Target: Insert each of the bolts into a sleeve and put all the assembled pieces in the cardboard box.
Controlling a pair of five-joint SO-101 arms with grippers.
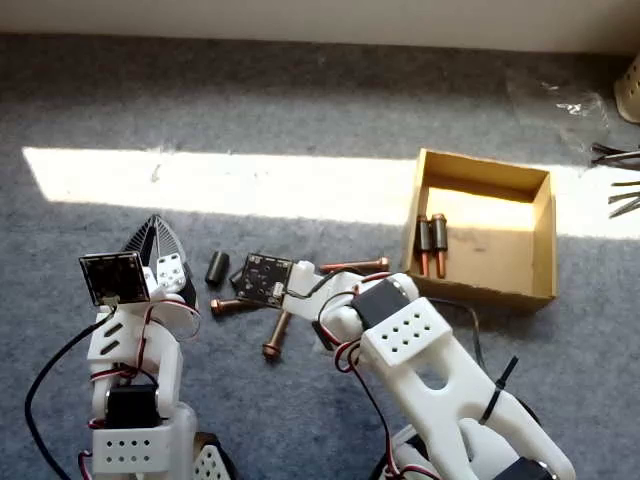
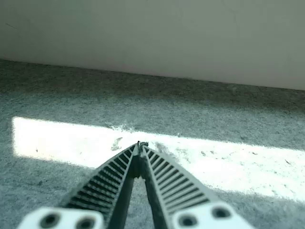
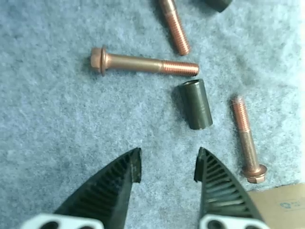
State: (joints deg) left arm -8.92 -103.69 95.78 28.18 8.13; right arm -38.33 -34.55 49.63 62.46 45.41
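My right gripper hangs open over the grey carpet, a short way from a dark sleeve that lies on its side. Three copper bolts lie around that sleeve: one beyond it, one farther off and one beside it near a corner of the cardboard box. From above, the loose bolts and another sleeve lie between the arms. The cardboard box holds two assembled pieces. My left gripper is shut and empty, left of the parts.
A bright sunlit strip crosses the carpet behind the parts. Dark cable ties and a clear plastic bag lie at the far right. A pale wall borders the carpet at the back.
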